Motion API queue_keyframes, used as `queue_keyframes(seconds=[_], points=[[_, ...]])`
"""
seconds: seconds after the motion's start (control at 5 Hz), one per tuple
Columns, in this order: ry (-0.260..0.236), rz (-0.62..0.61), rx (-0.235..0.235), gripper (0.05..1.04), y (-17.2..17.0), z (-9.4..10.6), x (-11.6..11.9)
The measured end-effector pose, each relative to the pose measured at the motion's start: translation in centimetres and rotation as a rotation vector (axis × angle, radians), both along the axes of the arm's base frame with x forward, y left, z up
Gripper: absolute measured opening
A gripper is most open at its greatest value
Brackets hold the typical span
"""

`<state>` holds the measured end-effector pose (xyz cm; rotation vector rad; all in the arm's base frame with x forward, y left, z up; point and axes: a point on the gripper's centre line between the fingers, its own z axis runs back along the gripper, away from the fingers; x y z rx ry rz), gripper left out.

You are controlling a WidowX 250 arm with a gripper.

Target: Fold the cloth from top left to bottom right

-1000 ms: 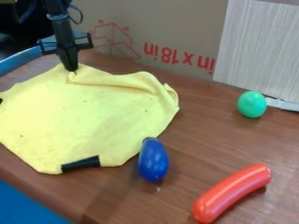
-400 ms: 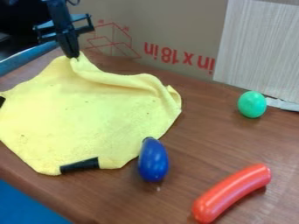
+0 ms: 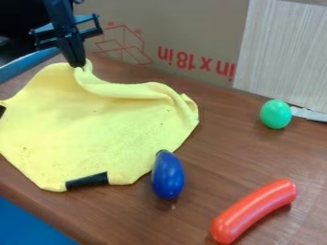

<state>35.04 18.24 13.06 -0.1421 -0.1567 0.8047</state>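
Note:
The black gripper (image 3: 78, 65) hangs at the upper left of the camera view, shut on the top edge of the yellow cloth (image 3: 89, 127). That pinched part is lifted a little off the table, and a raised fold runs from it to the cloth's right corner. The rest of the cloth lies spread over the left half of the table, with black patches at its bottom and left edges.
A blue eggplant-shaped toy (image 3: 168, 175) lies against the cloth's lower right edge. Farther right are a red sausage-shaped toy (image 3: 254, 211) and a green egg-shaped toy (image 3: 276, 114). A cardboard box (image 3: 191, 28) stands along the back of the brown table (image 3: 217, 143).
Holding the cloth, my gripper rose. The cloth's top edge has lifted with it, and the fold behind has grown taller. The toys have stayed put.

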Motion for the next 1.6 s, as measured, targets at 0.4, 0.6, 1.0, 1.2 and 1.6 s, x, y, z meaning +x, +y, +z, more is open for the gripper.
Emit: queue_keyframes(seconds=[0.4,0.6,1.0,1.2,1.6], points=[[-0.031,0.121,0.001,0.058,-3.3,-0.2,-3.7],[-0.027,0.198,-0.014,0.058,-4.6,-0.7,-5.0],[-0.035,0.281,-0.063,0.058,-8.3,-0.8,-8.1],[-0.043,0.276,-0.070,0.058,-9.7,-0.8,-9.7],[-0.099,0.306,-0.093,0.223,-11.6,-2.5,-12.4]])
